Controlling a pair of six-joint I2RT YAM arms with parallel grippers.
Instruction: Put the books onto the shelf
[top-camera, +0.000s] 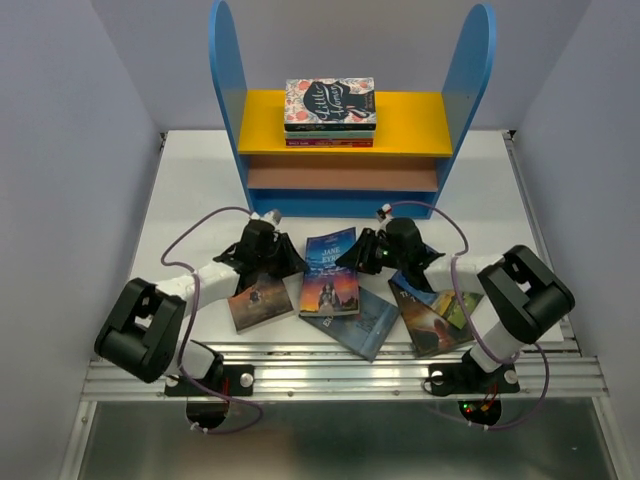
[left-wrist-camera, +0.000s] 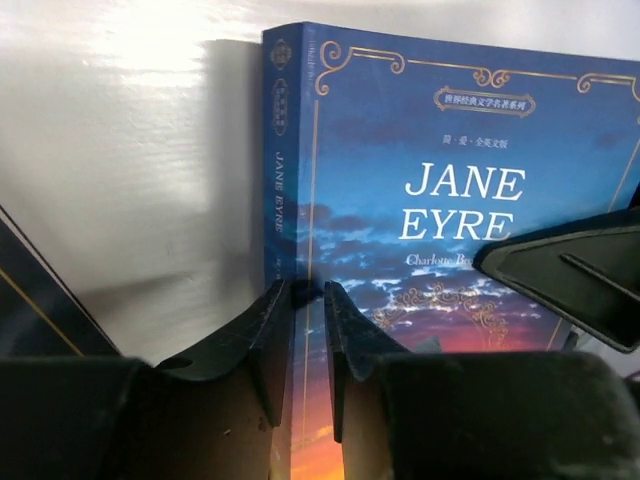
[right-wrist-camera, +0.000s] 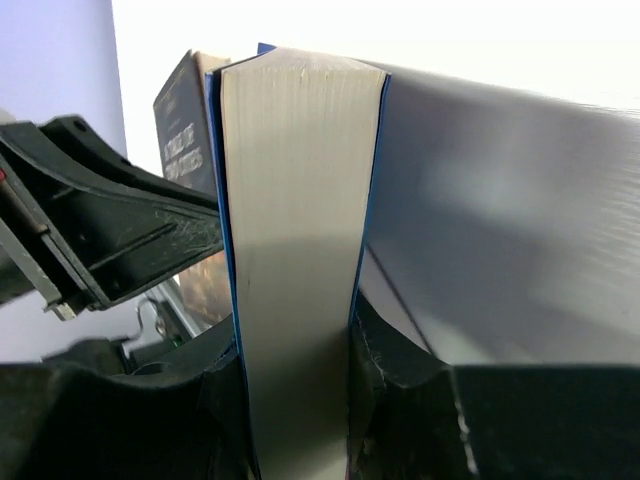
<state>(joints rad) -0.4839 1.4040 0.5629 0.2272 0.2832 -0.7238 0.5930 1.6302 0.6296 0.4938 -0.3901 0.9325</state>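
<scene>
At the left of the table, a brown book is seen lying flat, cover up, just beside the left gripper. That gripper's jaws are drawn almost together, leaving only a narrow slit. Its fingertips are set at the spine edge of Jane Eyre, where spine meets front cover. Whether anything is pinched there cannot be told. Jane Eyre is found at the middle of the table, cover up, between the two grippers and in front of the shelf, clear of its boards. On the shelf's yellow upper board a flat stack topped by a floral cover is carried. A blue book is seen nearer the arms, partly tucked under Jane Eyre's near edge. At Jane Eyre's right edge the right gripper is clamped across the book's thickness, the pale page block being held between its two fingers. Further right, an overlapping pile of books with brown and green covers is spread flat on the table, partly beneath the right arm.
</scene>
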